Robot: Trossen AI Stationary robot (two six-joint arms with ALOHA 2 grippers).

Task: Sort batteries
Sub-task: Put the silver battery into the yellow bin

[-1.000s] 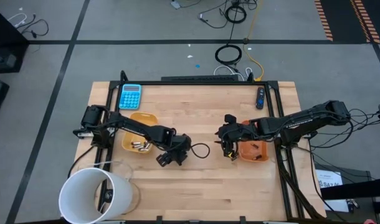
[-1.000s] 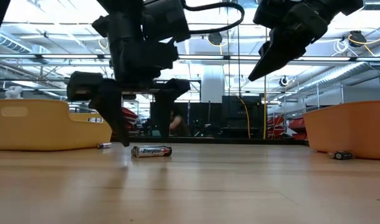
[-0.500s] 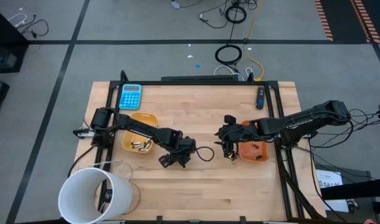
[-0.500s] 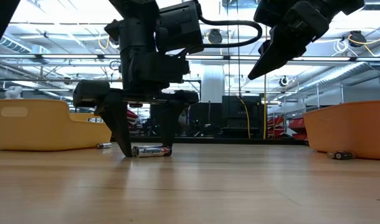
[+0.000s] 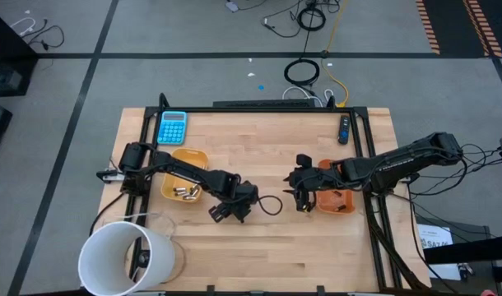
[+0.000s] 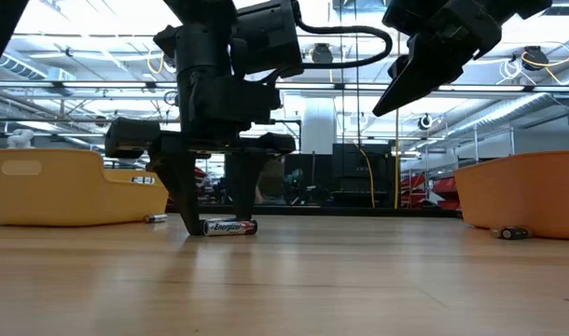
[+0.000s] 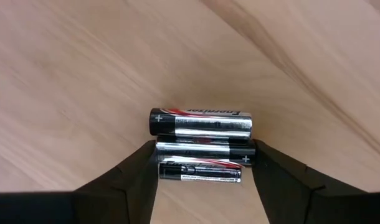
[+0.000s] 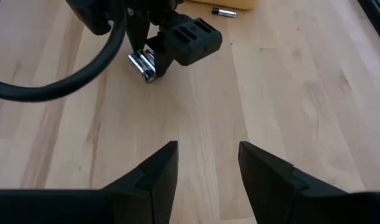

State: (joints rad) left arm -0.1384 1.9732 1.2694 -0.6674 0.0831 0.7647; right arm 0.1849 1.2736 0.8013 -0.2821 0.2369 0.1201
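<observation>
Left end effector (image 7: 199, 167) closed on three small silvery-black cylindrical batteries (image 7: 201, 122) bunched on wooden desk (image 7: 65, 81). Am risking multi-grab or roll-away. Right end effector (image 8: 205, 163) released, waiting at three o'clock.

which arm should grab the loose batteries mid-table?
Left. The left gripper is down at the table with its jaws closed on the batteries. The right gripper hangs above the table, open and empty, off to one side.
</observation>
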